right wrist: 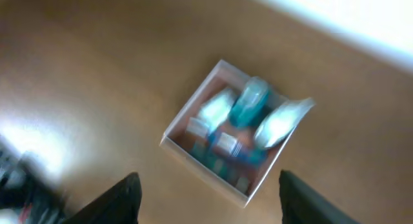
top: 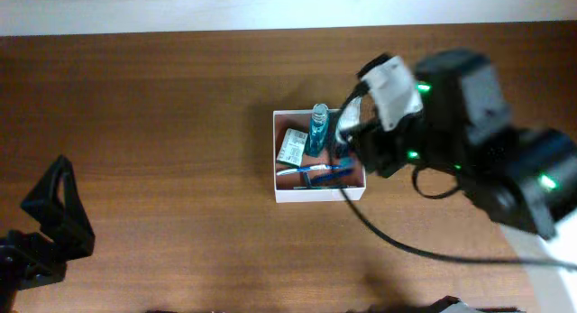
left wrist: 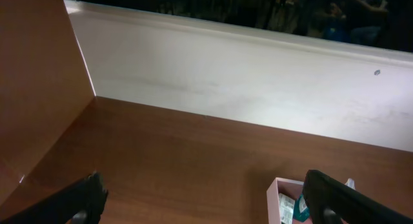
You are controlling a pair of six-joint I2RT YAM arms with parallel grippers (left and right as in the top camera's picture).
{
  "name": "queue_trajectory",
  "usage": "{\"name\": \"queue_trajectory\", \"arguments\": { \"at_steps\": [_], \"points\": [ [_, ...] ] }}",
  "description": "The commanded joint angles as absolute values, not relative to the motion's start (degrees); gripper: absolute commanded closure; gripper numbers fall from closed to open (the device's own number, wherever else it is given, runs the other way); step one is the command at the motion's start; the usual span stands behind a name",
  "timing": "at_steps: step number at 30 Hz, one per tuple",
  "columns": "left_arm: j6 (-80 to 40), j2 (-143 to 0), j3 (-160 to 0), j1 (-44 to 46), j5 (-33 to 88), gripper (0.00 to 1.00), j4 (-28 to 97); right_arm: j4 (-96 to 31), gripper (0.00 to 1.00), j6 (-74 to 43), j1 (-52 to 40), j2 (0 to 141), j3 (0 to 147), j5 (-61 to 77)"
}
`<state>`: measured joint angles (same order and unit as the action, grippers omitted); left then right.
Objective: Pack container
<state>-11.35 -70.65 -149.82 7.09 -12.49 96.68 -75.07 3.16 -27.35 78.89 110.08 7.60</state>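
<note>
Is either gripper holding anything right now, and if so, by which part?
Nothing is held. The right gripper hangs open above the container with nothing between its fingers, and the left gripper is open and empty too.

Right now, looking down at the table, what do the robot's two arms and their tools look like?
Both arms are matte black. The right arm has blocky housings with small green lights, a pale grey-white wrapped section near its wrist, and a black cable trailing from it. The left arm is plain black and angular. The left tool and right tool both have dark fingers.
</note>
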Motion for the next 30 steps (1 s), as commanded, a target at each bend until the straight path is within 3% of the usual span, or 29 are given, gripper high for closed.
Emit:
{"name": "queue_trajectory", "arguments": {
  "at_steps": [1,7,13,19,30],
  "points": [
    [-10.44,-70.67,-149.71,6.85,-13.13,0.01,96.68,-69.67,0.37,2.50,-25.17,72.14,110.61,-3.66],
    [-10.44,-70.67,-149.71,6.85,-13.13,0.01,96.68,-70.50,0.37,2.50,-21.91,65.06,110.56,-11.22],
    [-10.44,-70.67,-149.71,6.85,-13.13,0.01,96.66,-70.04,0.36,2.48,-9.39,54.70,103.74,-2.48],
    [-10.44,-70.67,-149.71,6.85,-13.13,0.00,96.66,-61.87,0.35,2.48,-1.72,34.65,77.58,1.15],
    [-10.44,-70.67,-149.71,6.85,-13.13,0.00,96.68,-41.69,0.18,2.46,-0.67,3.95,29.58,2.50]
  ]
}}
